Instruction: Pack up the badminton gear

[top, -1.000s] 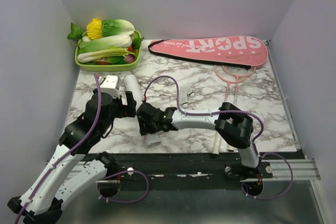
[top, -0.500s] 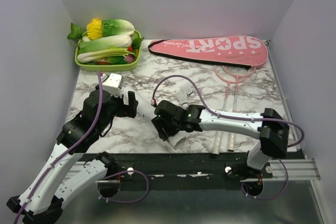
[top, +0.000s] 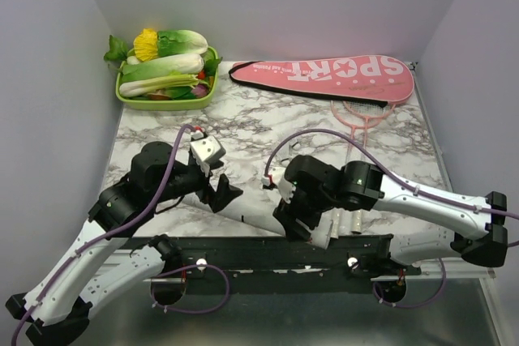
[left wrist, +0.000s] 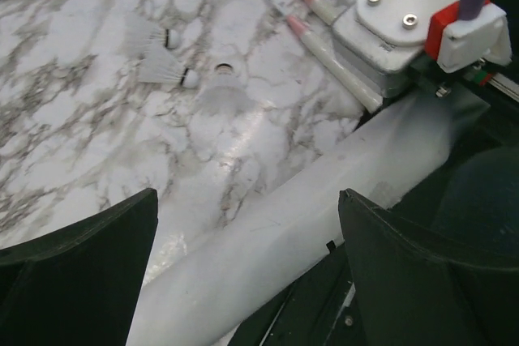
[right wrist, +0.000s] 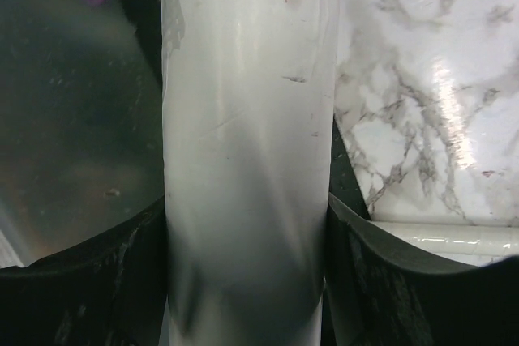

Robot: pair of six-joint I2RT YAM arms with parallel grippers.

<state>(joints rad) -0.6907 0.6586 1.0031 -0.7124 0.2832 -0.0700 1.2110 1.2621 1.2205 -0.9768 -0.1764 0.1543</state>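
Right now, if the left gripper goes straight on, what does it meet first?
Likely the white tube, lying across just ahead of the left gripper, jaws open; depth is unclear.

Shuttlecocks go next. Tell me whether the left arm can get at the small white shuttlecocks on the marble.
Probably yes. The left tool is open and empty, and the small white shuttlecocks lie on bare marble ahead. Only the long white tube, gripped by the right tool, crosses in front.

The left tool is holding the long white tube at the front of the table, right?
Not quite. The right tool is holding the long white tube at the front of the table; the right wrist view shows it clamped. The left tool is open.
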